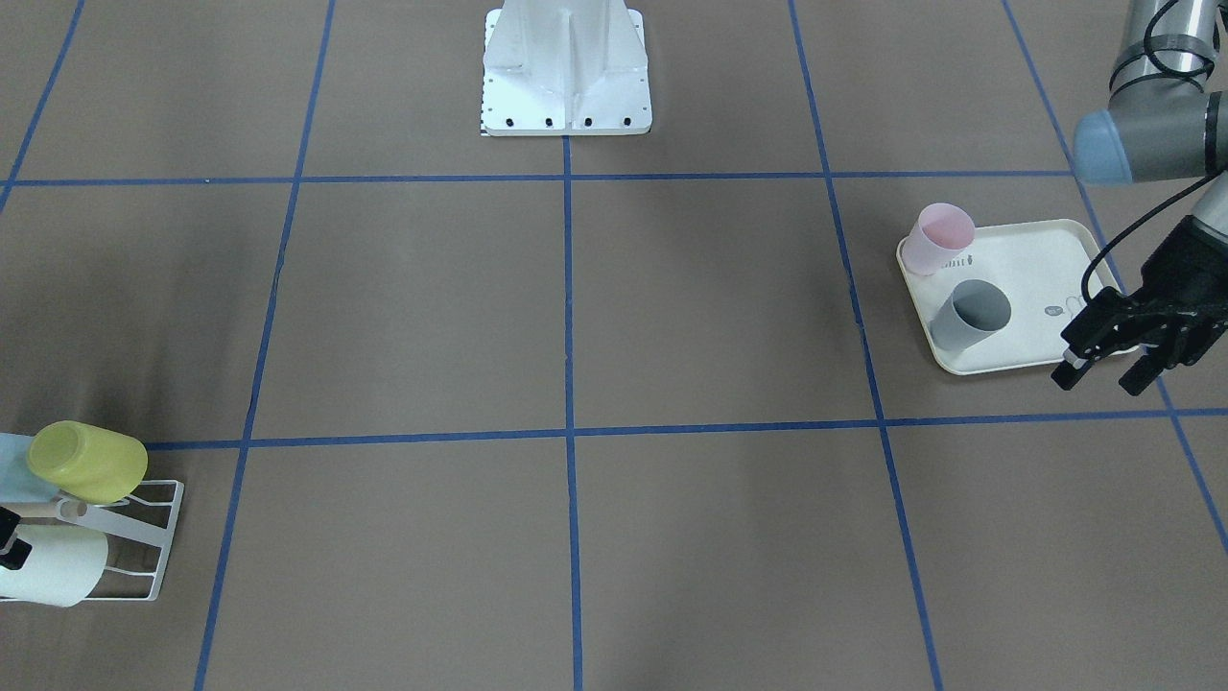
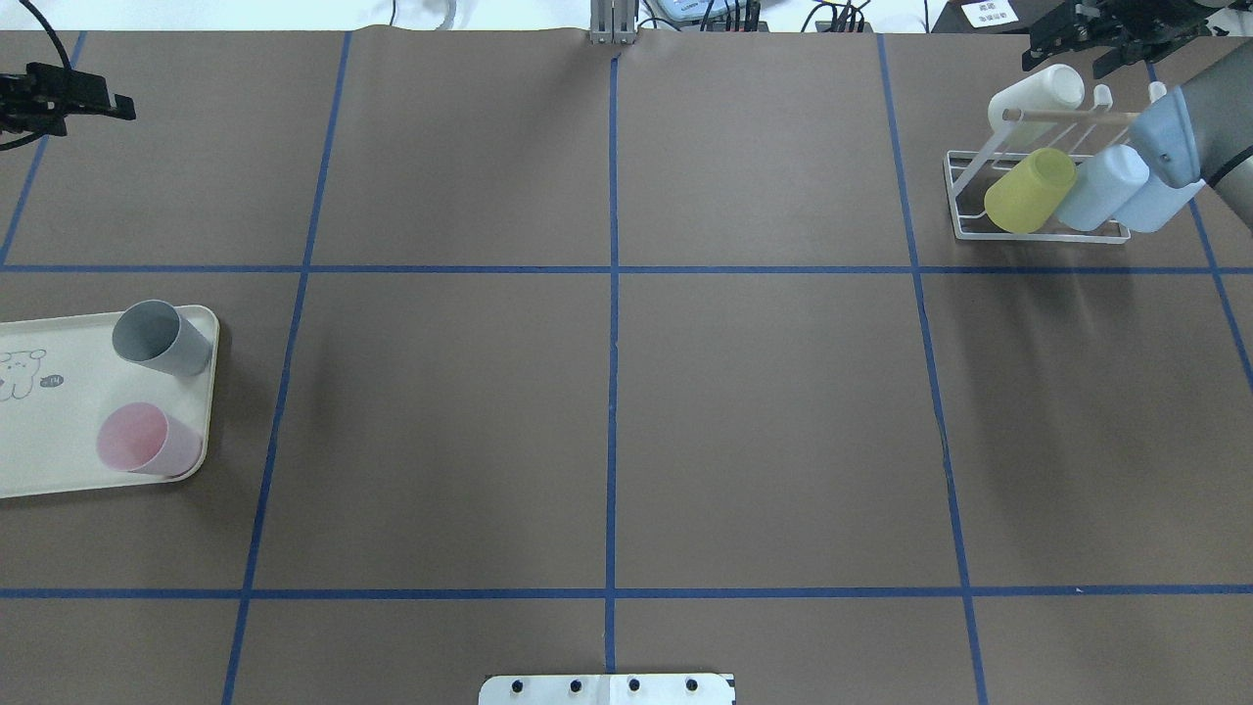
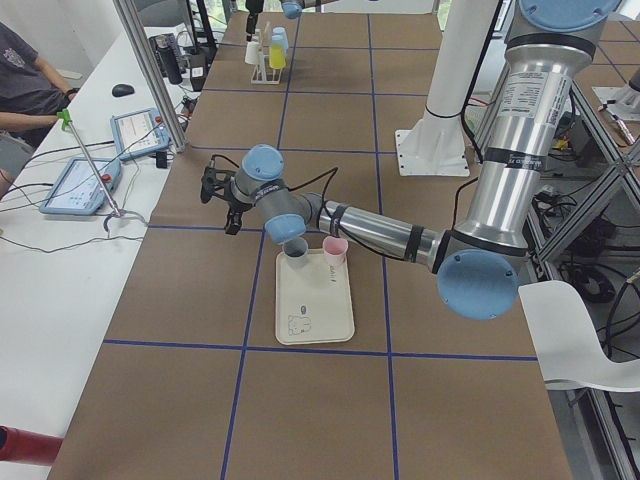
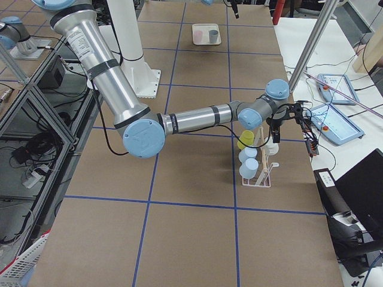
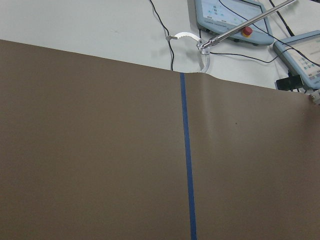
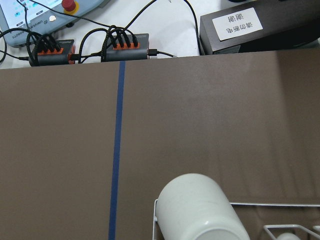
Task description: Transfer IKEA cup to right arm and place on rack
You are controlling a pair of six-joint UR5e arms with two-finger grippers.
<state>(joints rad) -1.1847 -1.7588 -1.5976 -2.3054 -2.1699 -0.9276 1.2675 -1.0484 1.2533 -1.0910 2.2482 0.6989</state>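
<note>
1. The left gripper hangs over the counter's far-left corner, just beyond the tray's outer edge. Its jaws are spread wide and hold nothing.
2. The cream tray lies against the left edge, about midway along it. Two cups stand on it mouth-up: the grey cup at the tray's far inner corner and the pink cup at its near inner corner, apart from each other.
3. I take one of these two as the cup to transfer. The grey one sits closer to the left gripper.
4. I judge these cups to be thin moulded plastic: very light, smooth, tapered, and apt to flex under a hard squeeze.
5. I would pinch one wall at the rim, one finger inside and one outside. That leaves the body free for the right arm to take at the hand-over.
6. A grip across the smooth taper could slide upward, so I would close gently.
7. The rack stands near the far-right corner. It carries a white cup, a yellow cup and two pale blue cups, all tipped on their prongs.
8. The right gripper hovers just beyond the rack, above the white cup. Its jaws look parted and empty.
</note>
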